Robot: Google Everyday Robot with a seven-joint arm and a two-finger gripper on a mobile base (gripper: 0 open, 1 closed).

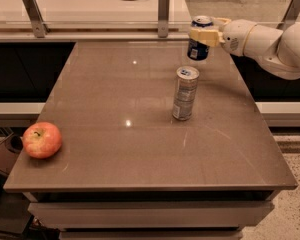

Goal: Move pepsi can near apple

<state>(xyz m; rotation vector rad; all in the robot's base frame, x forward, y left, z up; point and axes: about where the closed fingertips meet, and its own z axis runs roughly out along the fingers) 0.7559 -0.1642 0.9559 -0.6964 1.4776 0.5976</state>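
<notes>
Pepsi can [197, 50] sits at the far right corner of the counter [125, 154], clamped in my gripper [201, 34]. One yellowish finger crosses its upper body. Grasp looks done. Can seems just clear of the surface, but I can't be sure from this angle.

Apple [42, 139] is at the front left corner, close to the left edge, well apart from the can. So the whole carry is left: diagonal across the counter, then set down beside the apple and let go.

Tall silver can [185, 93] stands upright right of centre, roughly on that path. I judge it needs a swing around or over.

Hidden: the gripper's far finger is behind the can, the arm [270, 41] is cut off at the right edge, and the can's label is unreadable.
</notes>
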